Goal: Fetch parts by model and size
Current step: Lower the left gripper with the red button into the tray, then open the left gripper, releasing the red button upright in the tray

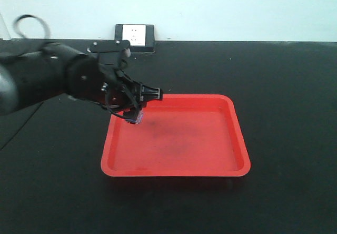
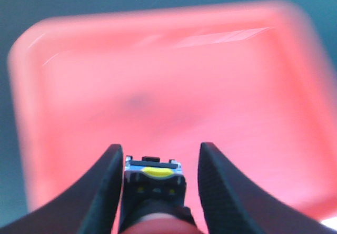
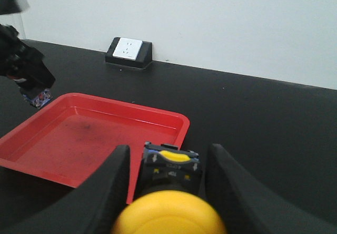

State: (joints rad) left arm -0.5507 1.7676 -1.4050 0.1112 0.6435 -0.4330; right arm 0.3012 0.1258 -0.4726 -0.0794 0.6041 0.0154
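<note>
Black tabletop [image 1: 284, 86], pale wall [image 1: 221, 7], boxed white socket [image 1: 135, 36]

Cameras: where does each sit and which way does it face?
Front: off the table's near edge, facing the wall; left gripper holds the red switch by the tray's corner.
Left wrist: behind the left gripper, looking down into the tray; fingers flank the red switch.
Right wrist: behind the right gripper, facing the wall across the tray; fingers flank the yellow switch.
Shared: front and right wrist show the socket.
</note>
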